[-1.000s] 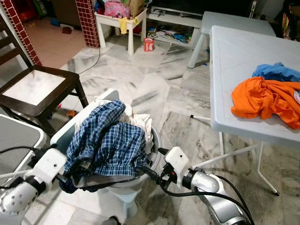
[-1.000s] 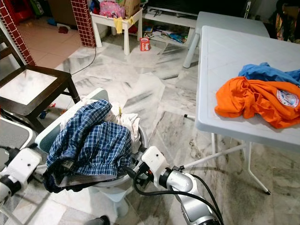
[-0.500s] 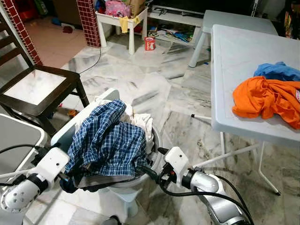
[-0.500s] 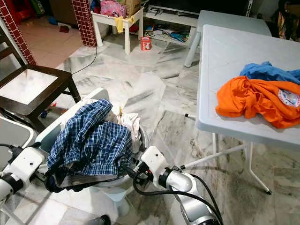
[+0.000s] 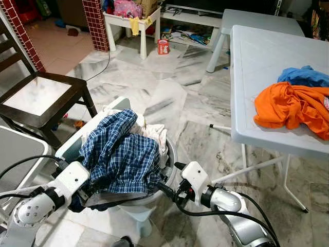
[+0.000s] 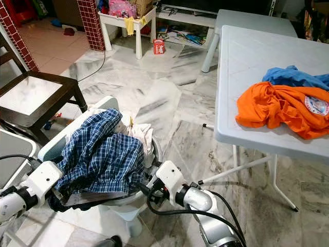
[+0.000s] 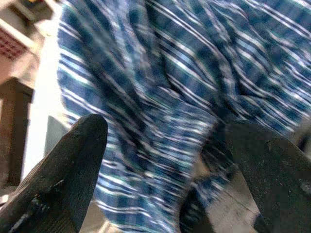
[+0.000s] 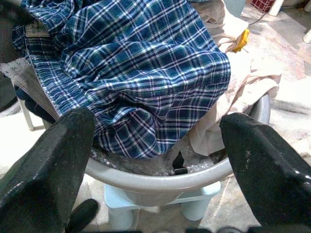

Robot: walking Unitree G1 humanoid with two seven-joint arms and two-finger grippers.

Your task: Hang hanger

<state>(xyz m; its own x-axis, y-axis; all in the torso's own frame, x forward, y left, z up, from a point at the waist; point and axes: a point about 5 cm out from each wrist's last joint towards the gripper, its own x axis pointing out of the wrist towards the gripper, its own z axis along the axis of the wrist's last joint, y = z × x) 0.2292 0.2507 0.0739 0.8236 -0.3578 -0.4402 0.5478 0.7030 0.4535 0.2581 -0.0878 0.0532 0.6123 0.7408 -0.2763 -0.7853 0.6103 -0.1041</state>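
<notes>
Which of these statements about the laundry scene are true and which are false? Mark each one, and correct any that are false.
1. A blue plaid shirt lies on top of the grey basin. True.
2. The orange garment lies on the floor. False: it lies on the white table, beside a blue garment.
3. The right pincer is shut on the shirt. False: its fingers stand apart in front of the basin, holding nothing.
4. A dark wooden chair stands to the robot's left of the basin. True.
5. The left pincer is open, close against the plaid cloth. True.
</notes>
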